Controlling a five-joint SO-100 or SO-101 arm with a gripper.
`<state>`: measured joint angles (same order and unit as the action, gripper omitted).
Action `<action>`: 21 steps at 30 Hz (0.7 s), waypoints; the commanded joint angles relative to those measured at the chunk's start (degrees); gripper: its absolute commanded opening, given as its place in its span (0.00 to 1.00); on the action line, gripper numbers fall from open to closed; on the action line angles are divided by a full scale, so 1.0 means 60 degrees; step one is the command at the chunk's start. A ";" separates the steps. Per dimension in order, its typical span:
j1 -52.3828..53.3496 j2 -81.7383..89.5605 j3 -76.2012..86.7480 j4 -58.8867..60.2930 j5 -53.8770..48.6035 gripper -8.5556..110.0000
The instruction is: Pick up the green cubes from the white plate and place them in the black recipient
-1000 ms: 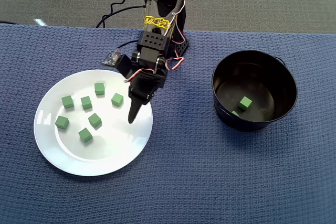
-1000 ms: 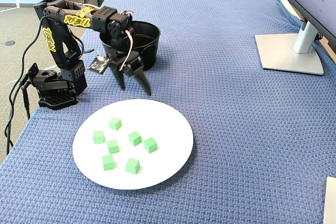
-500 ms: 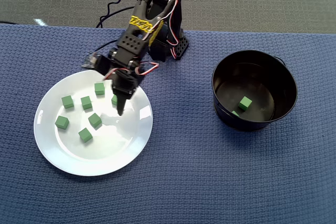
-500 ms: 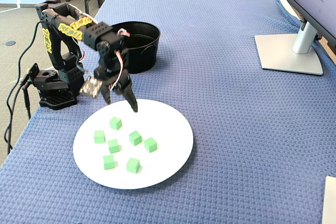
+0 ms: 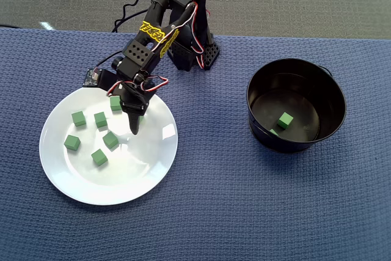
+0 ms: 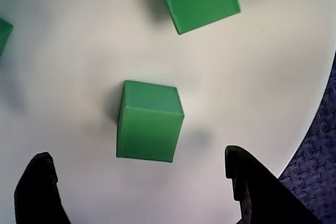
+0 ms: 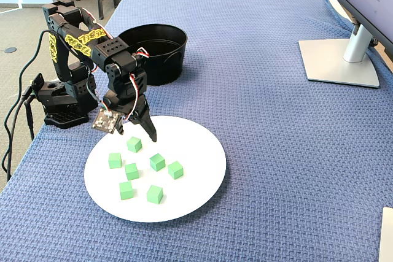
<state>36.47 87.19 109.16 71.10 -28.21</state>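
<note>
Gripper (image 6: 142,192) hangs over the white plate (image 5: 146,175), its two dark fingertips spread wide and holding nothing; in the wrist view a green cube (image 6: 149,121) sits flat on the plate just ahead of the gap, roughly centred between the tips. Seven cubes show on the plate in the fixed view, the nearest to the arm at (image 7: 134,145). One more lies in the black recipient (image 5: 330,90), at (image 5: 285,120), and beside it a second green shape may be another cube or only a reflection (the shiny inside makes it hard to tell). These cubes look light, rigid and matte, so they should grip well; the glossy plate could let one skid if nudged. Closing squarely on two opposite flat faces seems the sound hold.
</note>
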 commanded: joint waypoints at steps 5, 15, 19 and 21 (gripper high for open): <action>0.0381 -0.0322 -0.1025 -0.0425 -0.0293 0.32; 0.0483 -0.0396 -0.0820 -0.0718 -0.0381 0.31; 0.0483 -0.0220 -0.0059 -0.1333 -0.0542 0.30; 0.0439 -0.0073 0.0146 -0.1406 -0.0498 0.30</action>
<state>39.38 83.67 108.72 64.25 -30.59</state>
